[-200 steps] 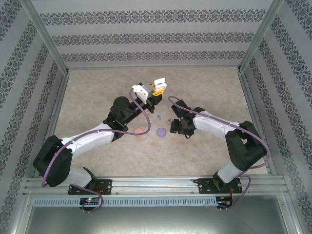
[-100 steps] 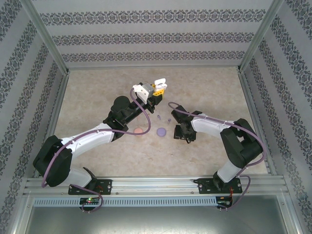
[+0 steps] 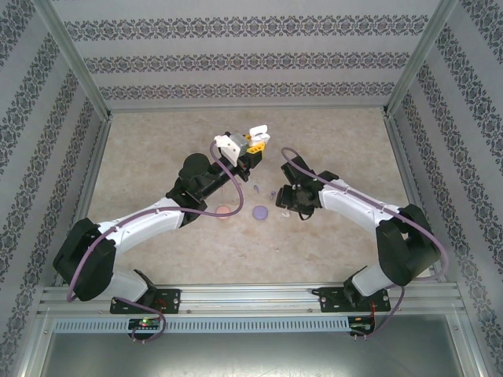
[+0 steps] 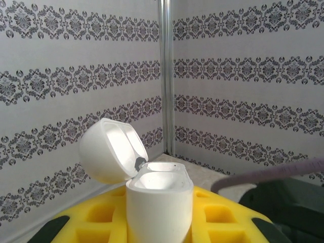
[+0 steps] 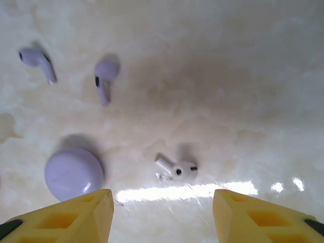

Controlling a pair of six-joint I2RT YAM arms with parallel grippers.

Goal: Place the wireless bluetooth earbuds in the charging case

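My left gripper (image 4: 159,225) is shut on a white charging case (image 4: 159,202), held upright above the table with its lid (image 4: 106,152) flipped open and its wells bare. From above, that case (image 3: 255,137) is raised over the middle of the table. My right gripper (image 5: 162,202) hangs open just over the tabletop. One white earbud (image 5: 177,169) lies on the table between and slightly ahead of its yellow fingers (image 5: 76,217), untouched. Two purple earbuds (image 5: 36,61) (image 5: 105,73) lie farther off to the left.
A round purple case (image 5: 74,173) sits shut beside my right gripper's left finger; from above this purple case (image 3: 260,211) lies next to a pinkish case (image 3: 225,210). Patterned walls and metal posts (image 4: 166,76) ring the beige table (image 3: 338,141).
The right arm drew its gripper back toward the near edge, then brought it forward again beside the purple case, elbow swinging right. Its jaws narrowed slightly. The left arm stayed still.
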